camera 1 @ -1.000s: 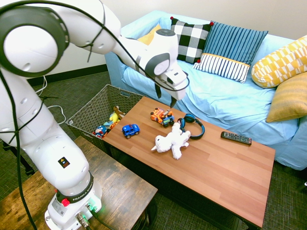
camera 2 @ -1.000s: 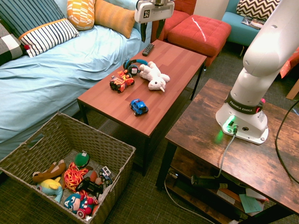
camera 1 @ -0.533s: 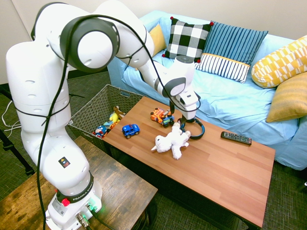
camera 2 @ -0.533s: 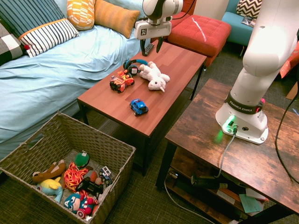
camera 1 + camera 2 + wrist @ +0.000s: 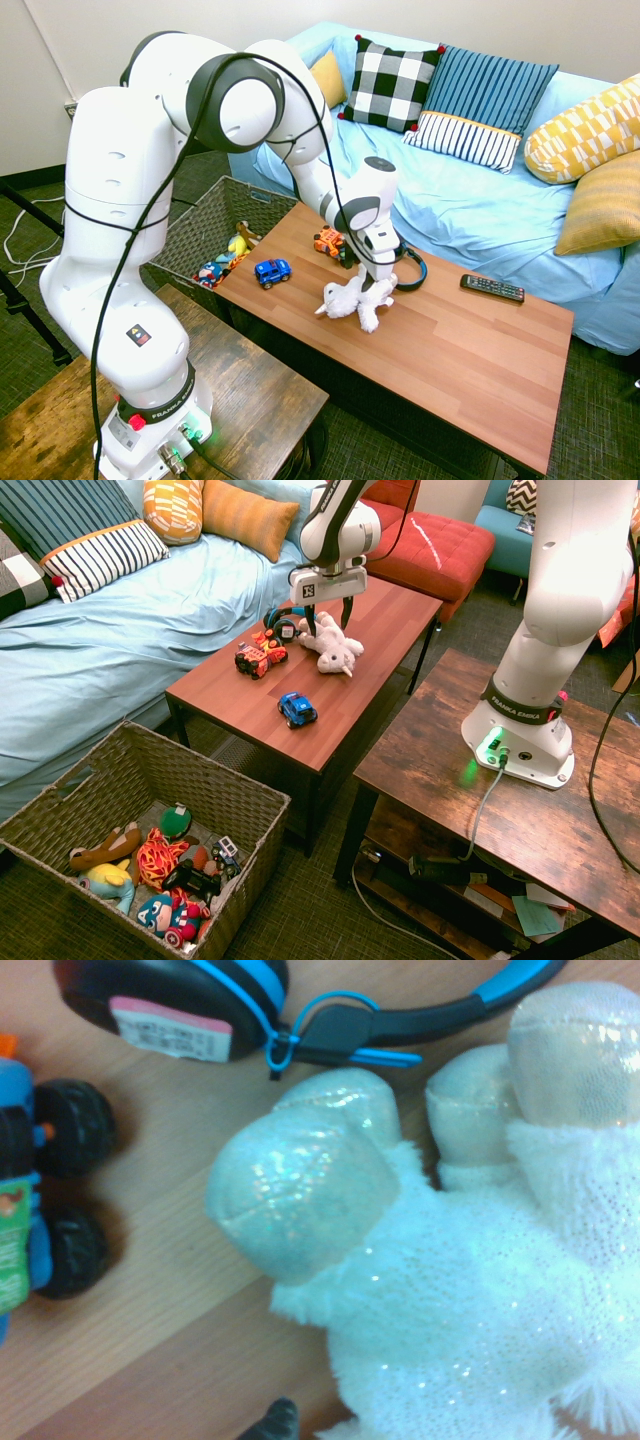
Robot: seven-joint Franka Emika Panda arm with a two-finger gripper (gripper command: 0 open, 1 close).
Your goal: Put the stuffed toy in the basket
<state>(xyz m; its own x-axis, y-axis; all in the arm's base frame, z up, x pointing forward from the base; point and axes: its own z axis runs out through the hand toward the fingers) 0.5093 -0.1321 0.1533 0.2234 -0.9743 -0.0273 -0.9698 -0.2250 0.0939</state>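
Note:
The white fluffy stuffed toy (image 5: 350,298) (image 5: 335,650) lies on the wooden coffee table (image 5: 470,350), beside the blue headphones (image 5: 412,270). My gripper (image 5: 375,283) (image 5: 323,615) is low over the toy's headphone-side end, open, its fingers straddling the plush limbs. Close up, the wrist view shows the toy's shiny paws (image 5: 300,1200) touching the headphone band (image 5: 200,1000). The large grey basket (image 5: 190,235) (image 5: 60,810) stands on the floor off the table's far end, holding several toys.
An orange toy truck (image 5: 335,242) (image 5: 260,657) and a blue toy car (image 5: 272,271) (image 5: 297,708) sit on the table between the plush and the basket. A black remote (image 5: 492,288) lies further along. A blue sofa (image 5: 470,200) borders the table.
The arm swung in and dropped from high above the table down onto the stuffed toy. The toy and the other objects have not moved.

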